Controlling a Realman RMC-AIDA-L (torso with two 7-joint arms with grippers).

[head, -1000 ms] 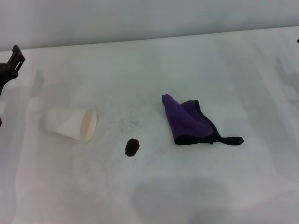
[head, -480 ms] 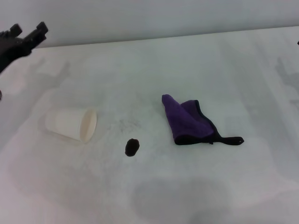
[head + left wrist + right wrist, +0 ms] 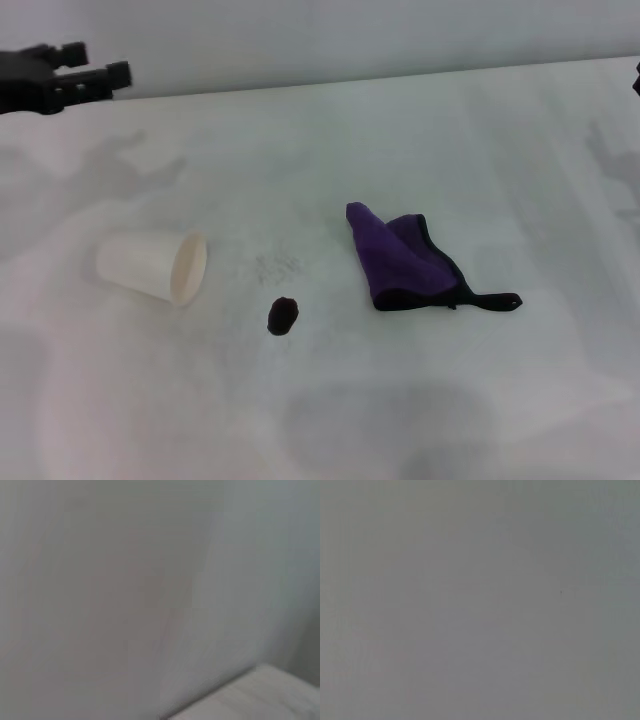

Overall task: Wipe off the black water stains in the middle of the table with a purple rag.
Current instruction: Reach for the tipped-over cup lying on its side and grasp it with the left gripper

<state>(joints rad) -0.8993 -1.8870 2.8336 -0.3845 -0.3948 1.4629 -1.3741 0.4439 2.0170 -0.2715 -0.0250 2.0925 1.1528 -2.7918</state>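
No readable text, label, brand or number shows anywhere.

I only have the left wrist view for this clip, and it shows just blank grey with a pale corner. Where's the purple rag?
Observer: The purple rag lies folded on the table, right of centre in the head view, with nothing touching it.
Operator: And the stain?
Observer: The black water stains are one small dark blob, to the rag's left and apart from it.
Operator: Where are the grippers?
Observer: The left gripper hangs over the table's far left edge, fingers apart and empty. The right gripper is only a dark sliver at the right edge.
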